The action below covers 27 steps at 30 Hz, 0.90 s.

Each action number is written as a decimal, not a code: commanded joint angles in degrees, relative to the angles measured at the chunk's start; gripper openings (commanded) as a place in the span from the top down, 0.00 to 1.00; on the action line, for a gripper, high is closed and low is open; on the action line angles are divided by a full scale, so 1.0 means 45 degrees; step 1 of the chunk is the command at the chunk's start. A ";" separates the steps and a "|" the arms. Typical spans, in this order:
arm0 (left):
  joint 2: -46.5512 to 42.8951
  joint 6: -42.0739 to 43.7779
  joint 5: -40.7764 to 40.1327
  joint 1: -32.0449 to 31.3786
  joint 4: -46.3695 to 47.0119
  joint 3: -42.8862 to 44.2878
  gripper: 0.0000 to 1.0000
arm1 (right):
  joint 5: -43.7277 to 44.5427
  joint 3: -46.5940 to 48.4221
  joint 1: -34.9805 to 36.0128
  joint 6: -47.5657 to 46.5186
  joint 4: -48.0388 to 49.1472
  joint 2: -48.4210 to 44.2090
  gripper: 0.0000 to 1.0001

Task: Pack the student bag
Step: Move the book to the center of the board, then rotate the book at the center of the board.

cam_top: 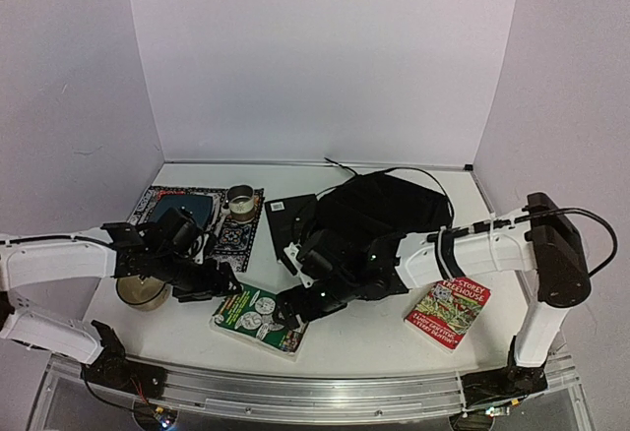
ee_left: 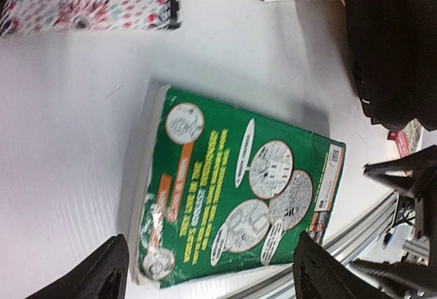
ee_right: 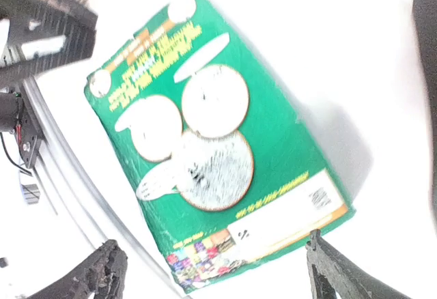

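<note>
The student bag (cam_top: 384, 210) was found slumped at the rear centre of the table (cam_top: 374, 342), at about 1 o'clock from the green book (cam_top: 258, 319) in the top view. It was held by neither gripper.

The left gripper (cam_top: 224, 283) was positioned over the book's left end. The bag was seen at roughly 2 o'clock from it, well apart. In the left wrist view its fingers (ee_left: 102, 275) were spread wide and released, with nothing clamped. The book was framed between and beyond the tips, and the bag was seen at the 2 o'clock corner.

The right gripper (cam_top: 293, 305) was positioned over the book's right end, with the bag near at about 1 o'clock. Its fingers (ee_right: 338, 275) were likewise spread and released. The book filled that wrist view. A dark strip at the 3 o'clock edge was probably the bag, but it was too cropped to confirm. Contact between either set of tips and the book could not be judged.

A black notebook (cam_top: 285, 216) was noted against the bag at its 9 o'clock. A red book (cam_top: 448, 311) was noted at the bag's 5 o'clock, apart from it. A patterned placemat (cam_top: 228, 234) was noted farther out at 9 o'clock, with a metal cup (cam_top: 239, 196) on its far edge.
</note>
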 commanded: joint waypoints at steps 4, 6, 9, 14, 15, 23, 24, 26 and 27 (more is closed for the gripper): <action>-0.1190 -0.1750 0.0747 -0.0062 -0.0964 -0.1085 0.21 | 0.0072 0.1830 -0.0430 -0.3139 -0.1610 0.1338 0.08; -0.0988 -0.1755 0.1034 -0.0077 -0.0891 -0.1133 0.28 | -0.0094 0.2199 -0.0613 -0.3388 -0.1622 0.1734 0.08; -0.0889 -0.1832 0.1444 -0.0080 -0.0518 -0.1298 0.44 | -0.0236 0.2648 -0.1030 -0.3682 -0.1622 0.2207 0.08; -0.0335 -0.2096 0.2719 -0.0098 0.0873 -0.1935 0.52 | -0.0757 0.3255 -0.1285 -0.3919 -0.1601 0.3092 0.09; -0.0212 -0.2061 0.2702 -0.0100 0.0935 -0.1989 0.52 | -0.0980 0.3332 -0.1288 -0.3922 -0.1604 0.3269 0.09; 0.1407 -0.1375 0.1086 -0.0011 0.1793 -0.1377 0.54 | -0.2746 0.2500 -0.1268 -0.3234 -0.1236 0.3293 0.14; 0.1844 -0.1062 0.0842 0.0073 0.1863 -0.1010 0.54 | -0.3002 0.2250 -0.1242 -0.3056 -0.1161 0.3121 0.15; 0.2955 -0.0289 0.0601 0.0396 0.2030 -0.0097 0.54 | -0.3247 0.1758 -0.1156 -0.2671 -0.0830 0.2674 0.17; 0.3491 0.0082 0.0529 0.0572 0.2182 0.0320 0.55 | -0.3325 0.1471 -0.1104 -0.2508 -0.0689 0.2458 0.18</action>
